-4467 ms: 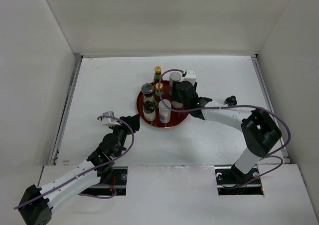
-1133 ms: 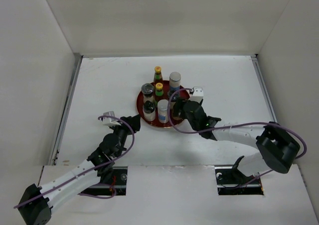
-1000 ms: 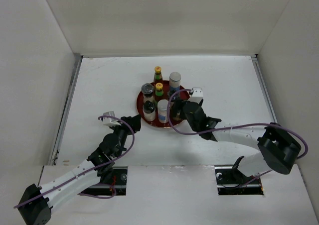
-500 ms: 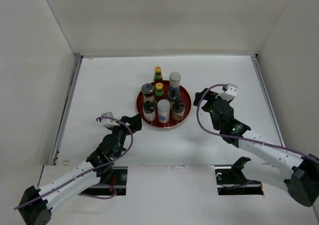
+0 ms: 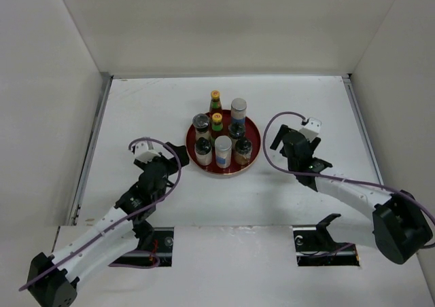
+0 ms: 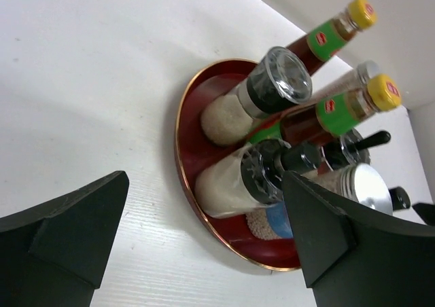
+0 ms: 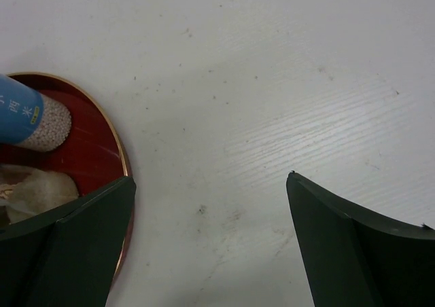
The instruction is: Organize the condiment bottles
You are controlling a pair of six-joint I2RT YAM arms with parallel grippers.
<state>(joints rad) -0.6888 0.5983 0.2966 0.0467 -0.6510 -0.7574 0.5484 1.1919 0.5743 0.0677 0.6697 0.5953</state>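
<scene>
The condiment bottles stand close together on a round red tray (image 5: 253,138). Two dark red sauce bottles (image 5: 215,100) (image 5: 217,123) with green necks and yellow caps are at the back. Several short shaker jars (image 5: 222,149) with silver or dark lids fill the rest. In the left wrist view the same sauce bottles (image 6: 326,39) and a dark-lidded jar (image 6: 262,96) lean over the tray rim (image 6: 182,151). My left gripper (image 5: 175,154) (image 6: 205,178) is open, just left of the tray, holding nothing. My right gripper (image 5: 277,141) (image 7: 211,178) is open over bare table right of the tray.
White walls enclose the table on the left, back and right. In the right wrist view the tray rim (image 7: 123,154) and a blue-labelled jar (image 7: 30,120) sit at the left edge. Purple cables loop off both wrists.
My right gripper has pulled back from the tray's right side to the bare table and opened wide, leaving a jar on the tray. The left gripper has opened and shifted slightly.
</scene>
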